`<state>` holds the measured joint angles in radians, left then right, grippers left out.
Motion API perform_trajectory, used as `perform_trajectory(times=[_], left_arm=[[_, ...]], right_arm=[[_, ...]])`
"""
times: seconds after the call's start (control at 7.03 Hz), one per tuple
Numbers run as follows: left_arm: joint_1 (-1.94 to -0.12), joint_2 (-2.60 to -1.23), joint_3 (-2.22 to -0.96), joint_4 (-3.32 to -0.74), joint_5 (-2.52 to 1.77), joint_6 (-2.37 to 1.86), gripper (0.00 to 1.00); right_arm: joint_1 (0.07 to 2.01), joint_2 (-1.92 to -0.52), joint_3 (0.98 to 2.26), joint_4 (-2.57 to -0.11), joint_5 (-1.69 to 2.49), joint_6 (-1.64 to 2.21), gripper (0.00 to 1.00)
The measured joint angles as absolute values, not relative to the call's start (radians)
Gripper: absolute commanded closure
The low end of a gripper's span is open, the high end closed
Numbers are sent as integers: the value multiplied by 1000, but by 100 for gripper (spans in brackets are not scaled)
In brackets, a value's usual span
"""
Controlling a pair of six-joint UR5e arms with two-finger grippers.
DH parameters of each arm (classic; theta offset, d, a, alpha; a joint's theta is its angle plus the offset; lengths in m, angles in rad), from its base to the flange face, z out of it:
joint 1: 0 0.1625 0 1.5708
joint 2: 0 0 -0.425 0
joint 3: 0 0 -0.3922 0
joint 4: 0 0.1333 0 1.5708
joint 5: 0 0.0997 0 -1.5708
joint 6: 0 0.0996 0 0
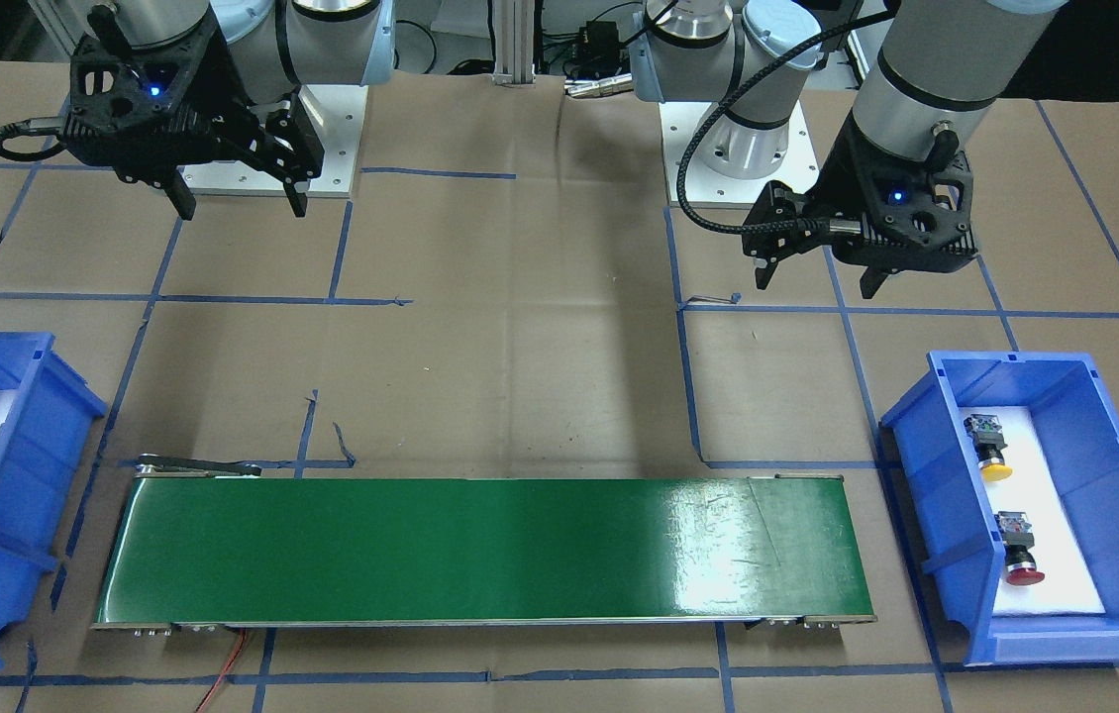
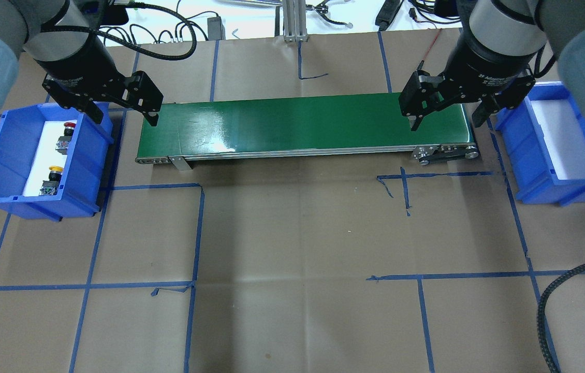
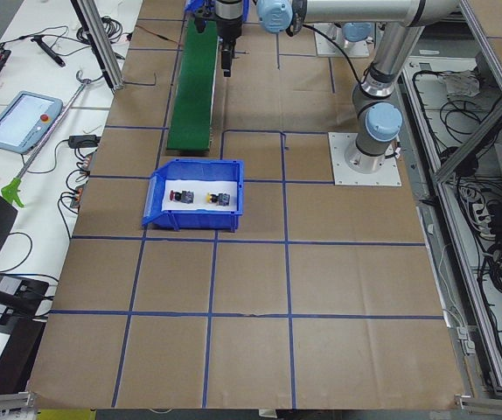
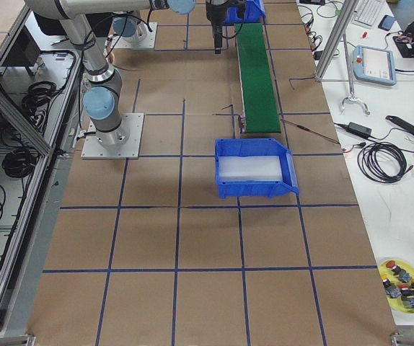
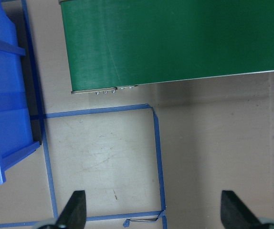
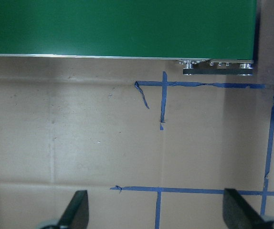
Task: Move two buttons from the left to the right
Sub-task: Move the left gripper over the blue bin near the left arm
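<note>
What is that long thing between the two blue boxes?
A green belt lies on the table between the left bin and the right bin. The overhead view shows it best.

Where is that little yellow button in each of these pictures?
Front-facing: yellow button far right, in the blue bin.
Overhead: the button far left, same bin.
Left side: the button left of centre, same bin.
Right side: not visible.
Left wrist: not visible.
Right wrist: not visible.
Shared landmark: the green belt.

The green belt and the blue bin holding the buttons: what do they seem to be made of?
Green belt: probably smooth PVC or rubber, glossy; lamp glare reflects on it. Blue bin: likely moulded plastic; uniform colour, ribbed walls.
</note>
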<state>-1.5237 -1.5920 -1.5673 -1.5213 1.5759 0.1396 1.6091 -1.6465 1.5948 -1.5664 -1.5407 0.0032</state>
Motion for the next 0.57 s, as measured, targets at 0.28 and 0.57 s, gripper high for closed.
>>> perform_trajectory(times=[0.28,0.57], left_arm=[[-1504,-1592,-1563,-1523,1576,142,0],[-1398,-1592,-1552,-1526,1577,189,0]], right_arm=[[1608,-1647,1595,-1567,-1543,2,0],[1604,-1646,1595,-1568,-1545,0,0]])
